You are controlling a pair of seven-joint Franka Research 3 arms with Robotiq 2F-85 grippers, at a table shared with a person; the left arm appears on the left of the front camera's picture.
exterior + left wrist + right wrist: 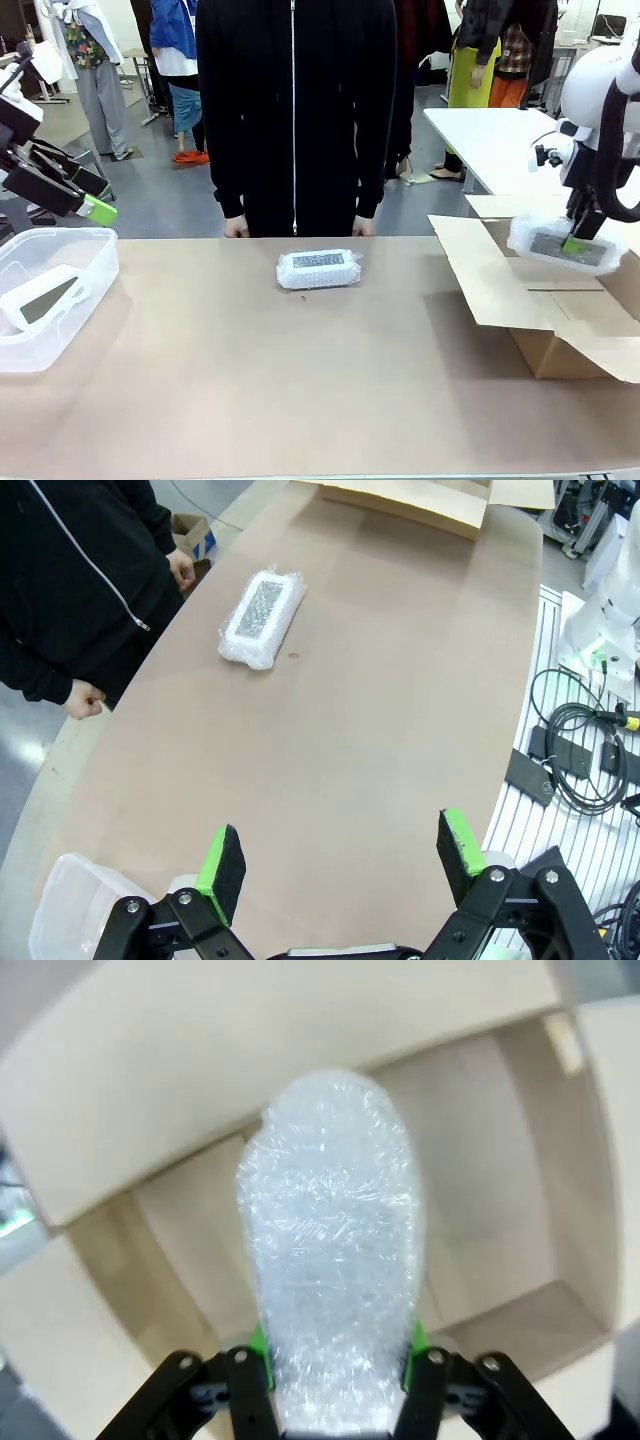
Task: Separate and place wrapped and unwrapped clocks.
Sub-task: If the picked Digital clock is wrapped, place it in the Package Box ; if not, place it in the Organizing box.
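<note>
Two tabletop clocks [318, 268]: bubble-wrapped, faces blurred.
Right gripper [575, 243]: jaws clamped on wrapped clock [330, 1260], base hidden.
Left gripper [341, 858]: jaws apart.

In the right wrist view, the bubble-wrapped white clock [330, 1280] covers nearly all of the right end effector's [338, 1345] green pads [258, 1343]. Its wrap blurs the dark screen beneath. The front view's left edge cuts off the clear plastic tub [100, 280], and its right edge cuts off the brown cardboard box [545, 355].
</note>
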